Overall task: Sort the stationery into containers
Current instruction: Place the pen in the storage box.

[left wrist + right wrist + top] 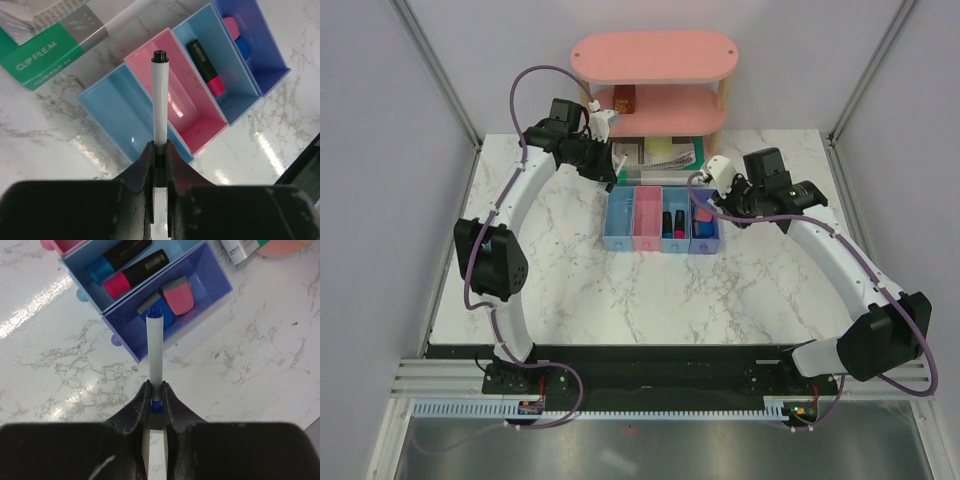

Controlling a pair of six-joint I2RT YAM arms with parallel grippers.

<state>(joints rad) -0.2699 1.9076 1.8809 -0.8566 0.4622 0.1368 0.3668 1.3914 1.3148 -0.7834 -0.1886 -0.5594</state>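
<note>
Four joined trays (pixel 663 222) sit mid-table: light blue (pixel 115 115), pink (pixel 200 120), light blue (pixel 235 100), purple-blue (pixel 210 275). My left gripper (pixel 160 145) is shut on a thin white pen with a black tip (pixel 160 100), held above the back end of the first blue tray. My right gripper (pixel 155 386) is shut on a white pen with a blue tip (pixel 155 350), pointing at the purple-blue tray's near end. A pink highlighter (pixel 137 272) and a black-and-blue highlighter (pixel 120 255) lie in the third tray. A pink eraser (pixel 178 297) and a blue eraser lie in the purple-blue tray.
A pink oval shelf (pixel 655 60) stands at the back with a brown box (pixel 624 98) on its lower level. Green books (pixel 45 55) lie just behind the trays, under the shelf. Grey walls close in the left and right sides.
</note>
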